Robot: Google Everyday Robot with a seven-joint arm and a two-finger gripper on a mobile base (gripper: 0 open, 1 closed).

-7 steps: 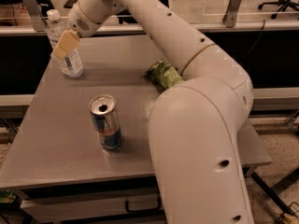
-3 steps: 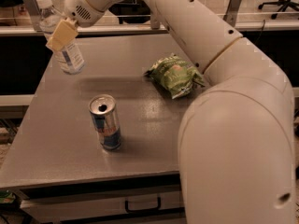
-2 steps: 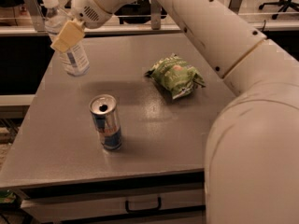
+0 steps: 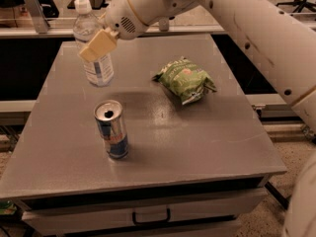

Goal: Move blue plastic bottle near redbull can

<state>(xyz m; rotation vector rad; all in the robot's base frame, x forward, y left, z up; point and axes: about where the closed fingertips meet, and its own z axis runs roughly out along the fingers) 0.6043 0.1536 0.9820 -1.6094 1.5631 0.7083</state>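
Observation:
The blue plastic bottle is clear with a white cap and a blue-and-white label. It is held upright in the air over the back left of the grey table. My gripper is shut around its upper body, with one tan finger across the front and the other hidden behind. The redbull can stands upright in front of the bottle, a short gap away, with its silver top open.
A green snack bag lies at the back right of the table. My white arm reaches in from the upper right over the bag. A drawer handle shows below the table's front edge. A dark gap lies left of the table.
The gripper has carried the bottle to the right, from the table's far left corner to a spot closer behind the can. The can and bag have not moved.

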